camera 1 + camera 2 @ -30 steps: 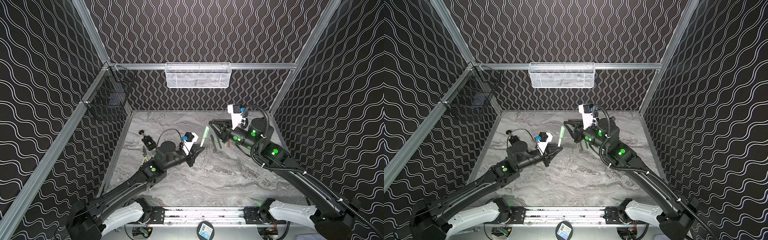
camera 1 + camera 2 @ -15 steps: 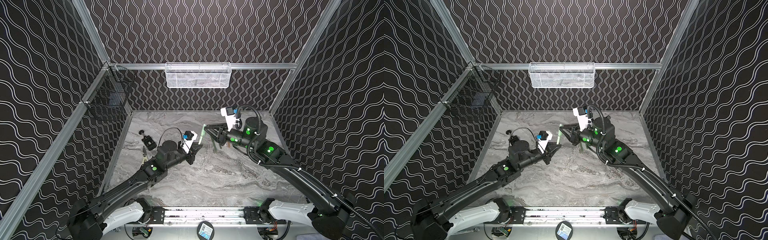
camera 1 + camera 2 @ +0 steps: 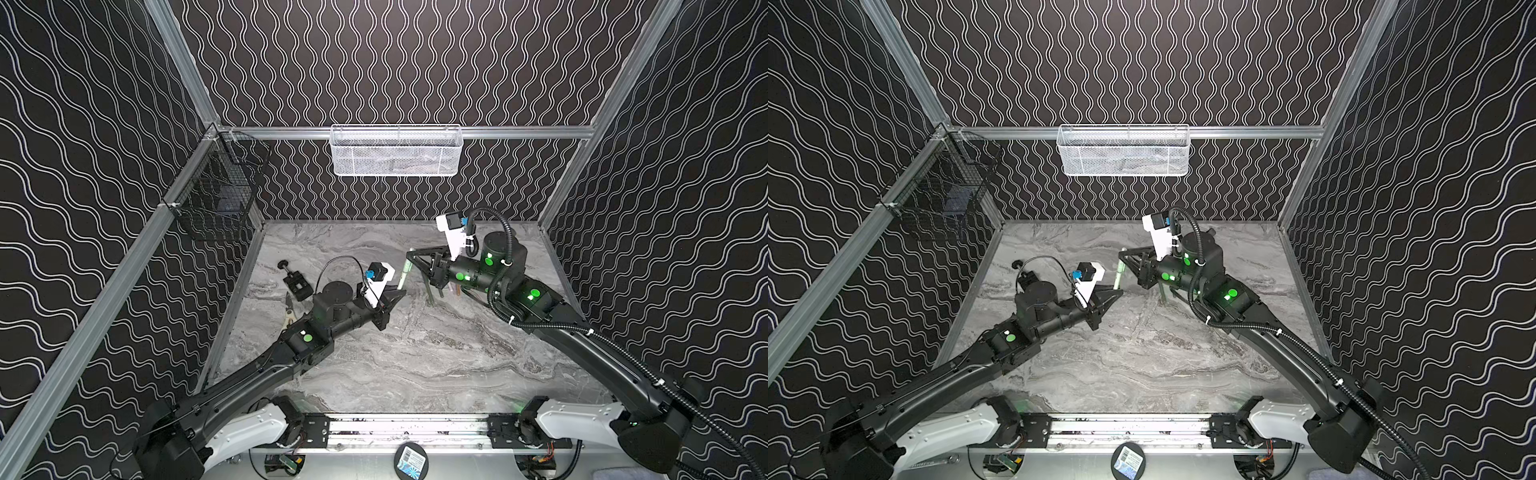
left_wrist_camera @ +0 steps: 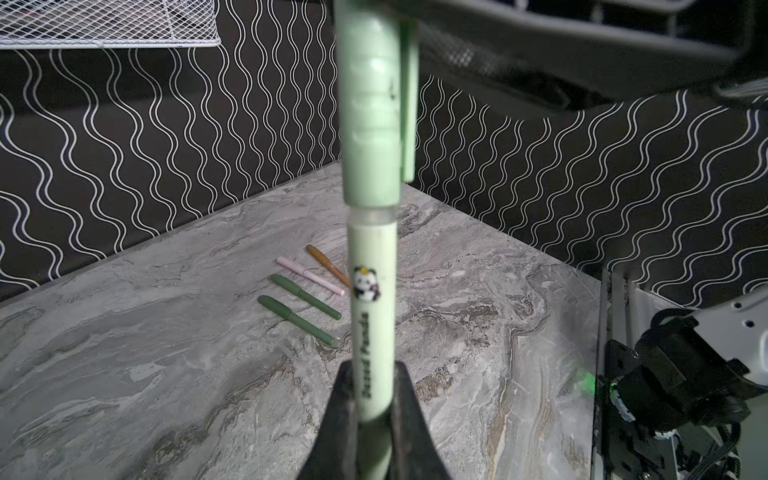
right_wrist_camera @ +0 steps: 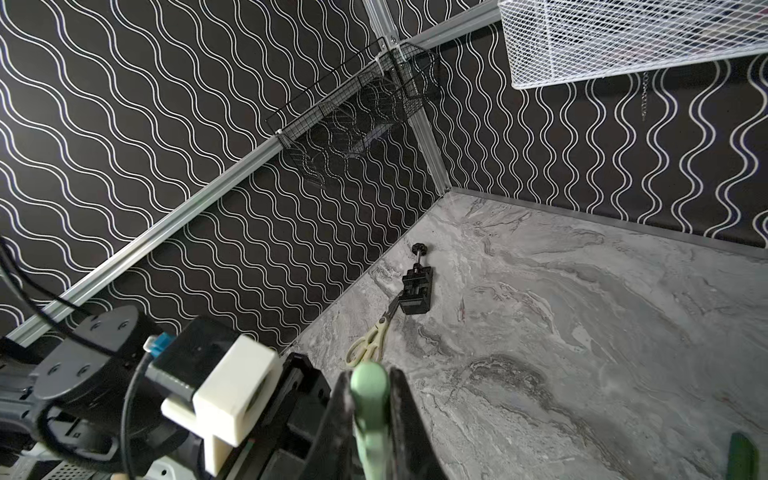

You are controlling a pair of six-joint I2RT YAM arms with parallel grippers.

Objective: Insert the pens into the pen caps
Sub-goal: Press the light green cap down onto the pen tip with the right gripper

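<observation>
My right gripper [image 5: 370, 386] has swung in from three o'clock and clamped on the pale green cap [image 4: 370, 124] atop the pen [image 4: 371, 324] my left gripper [image 4: 371, 374] pinches upright — four capped pens [image 4: 305, 291] lie on the table, the fifth apparently nearly seated.

**Colours across my screens**

I see a mint-green pen [image 4: 371, 332] with a black-and-white panda print and dark lettering, and its cap [image 4: 369, 104] is the same mint. The table [image 3: 415, 365] is grey marble with darker veins. On it are two dark green pens [image 4: 297, 320], a pink pen [image 4: 311, 276] and a gold-brown pen [image 4: 328, 266]. The walls [image 3: 415, 62] are black with white wavy lines. The far basket [image 3: 395, 151] is white mesh and the left basket [image 3: 216, 199] black wire. The scissors [image 5: 368, 340] have cream handles, and the clamp [image 5: 417, 286] is black.
</observation>
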